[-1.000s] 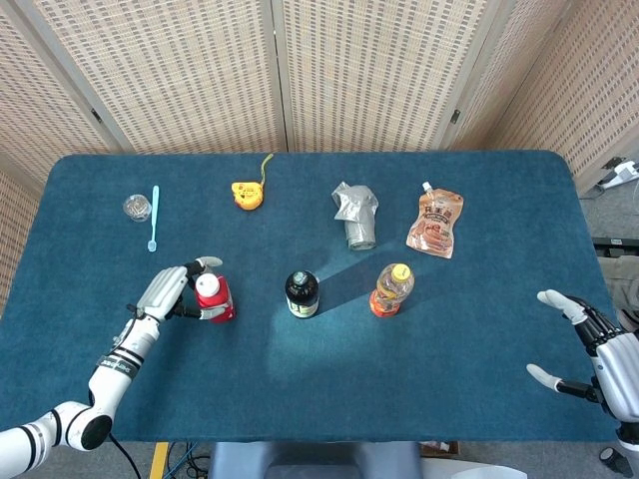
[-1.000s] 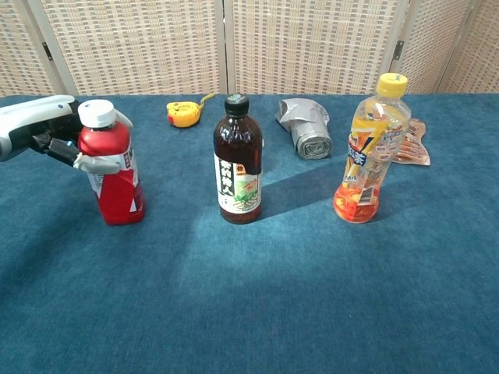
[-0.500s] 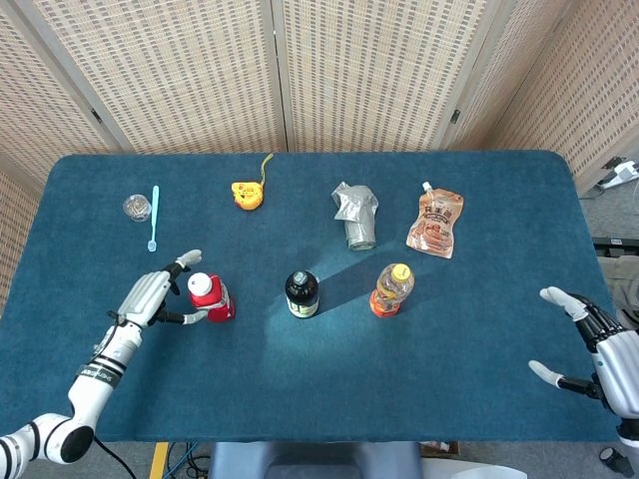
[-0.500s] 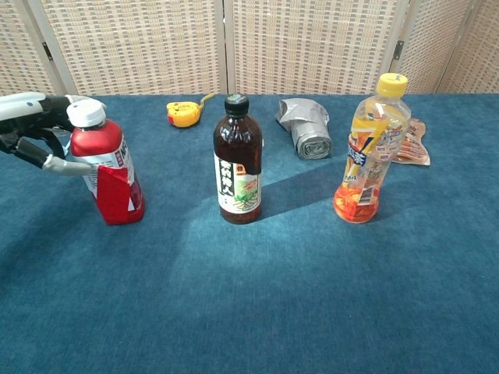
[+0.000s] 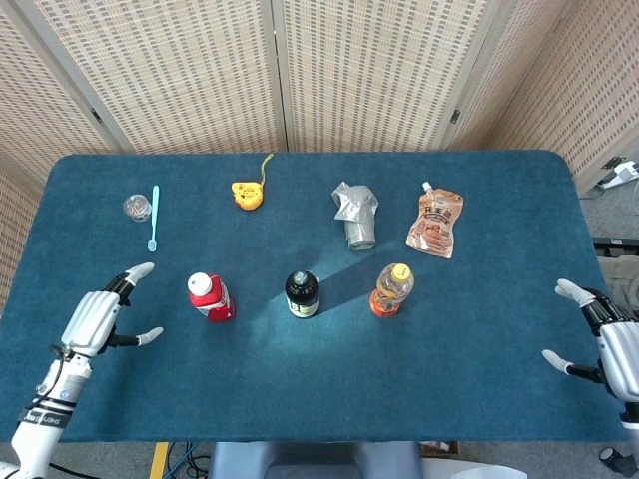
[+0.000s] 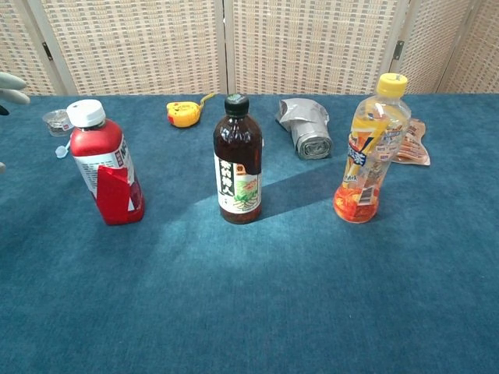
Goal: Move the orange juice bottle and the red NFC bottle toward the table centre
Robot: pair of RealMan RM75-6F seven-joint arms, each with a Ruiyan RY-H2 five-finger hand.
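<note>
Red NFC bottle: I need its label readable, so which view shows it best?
The chest view: the red NFC bottle stands side-on, with its label and white cap visible. The head view shows mostly its cap and shoulder from above.

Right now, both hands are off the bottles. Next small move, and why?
Probably keep drawing the left hand away from the red NFC bottle: in the chest view it stands upright, unheld. The orange juice bottle stands upright beside the dark bottle, and the right hand hangs open at the table's edge.

Bright, even light, sharp focus; soft shadows fall across the table (image 5: 300, 369).
</note>
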